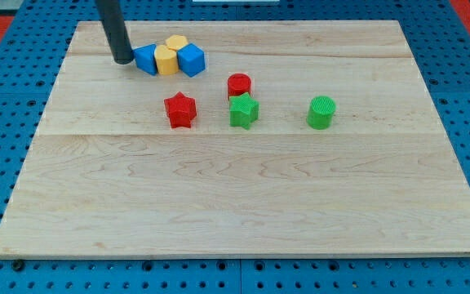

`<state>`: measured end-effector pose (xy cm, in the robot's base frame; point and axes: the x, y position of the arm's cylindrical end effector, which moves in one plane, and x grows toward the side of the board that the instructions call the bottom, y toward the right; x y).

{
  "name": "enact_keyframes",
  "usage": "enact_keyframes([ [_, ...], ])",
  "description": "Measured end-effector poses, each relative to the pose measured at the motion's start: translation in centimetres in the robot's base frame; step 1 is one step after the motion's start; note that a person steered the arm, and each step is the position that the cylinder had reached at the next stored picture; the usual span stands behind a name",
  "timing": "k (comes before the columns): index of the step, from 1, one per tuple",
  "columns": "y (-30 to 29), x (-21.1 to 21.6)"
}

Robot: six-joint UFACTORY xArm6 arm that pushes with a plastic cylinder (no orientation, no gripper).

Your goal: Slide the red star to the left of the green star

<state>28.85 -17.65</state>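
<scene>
The red star (180,109) lies on the wooden board (243,204), to the view's left of the green star (243,110), with a gap between them. My tip (122,60) rests on the board at the view's upper left, touching or nearly touching the left blue block (146,59). It is well up and to the left of the red star.
A cluster beside my tip holds the left blue block, two yellow blocks (166,60) (177,42) and a blue cube (192,60). A red cylinder (239,84) stands just above the green star. A green cylinder (321,112) stands to the right.
</scene>
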Motion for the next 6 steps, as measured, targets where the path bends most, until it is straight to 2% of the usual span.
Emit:
enact_keyframes([
  [1, -5.3, 0.1],
  [2, -5.6, 6.1],
  [3, 0.5, 10.3],
  [4, 9.8, 11.4],
  [5, 8.3, 12.8],
  [6, 11.3, 18.0],
])
